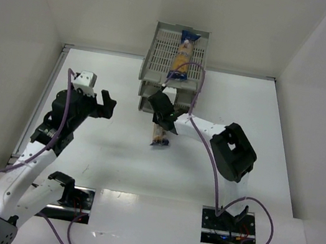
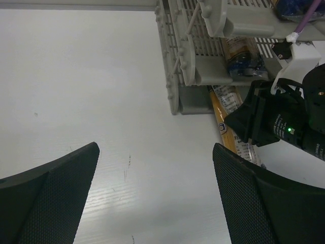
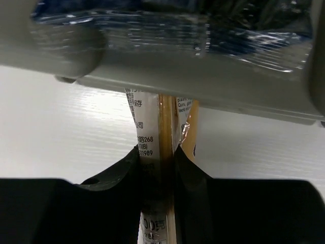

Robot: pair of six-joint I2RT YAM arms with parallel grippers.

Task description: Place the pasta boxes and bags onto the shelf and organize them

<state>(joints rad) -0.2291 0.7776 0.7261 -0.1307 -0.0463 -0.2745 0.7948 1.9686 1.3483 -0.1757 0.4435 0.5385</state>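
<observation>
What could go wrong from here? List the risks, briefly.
1. The right claw squeezes only a narrow strip of the held packet, so it may slip or twist.
2. The packet passes close under a front rail of the rack. Pushing could jam it.
3. The purple cable loops over the rack and might snag.

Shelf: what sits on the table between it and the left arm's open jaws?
Only bare white table up to the shelf, as the left wrist view shows; the packet lies off to the right.

"268", "1989" on pasta packet [image 3: 152, 133]
</observation>
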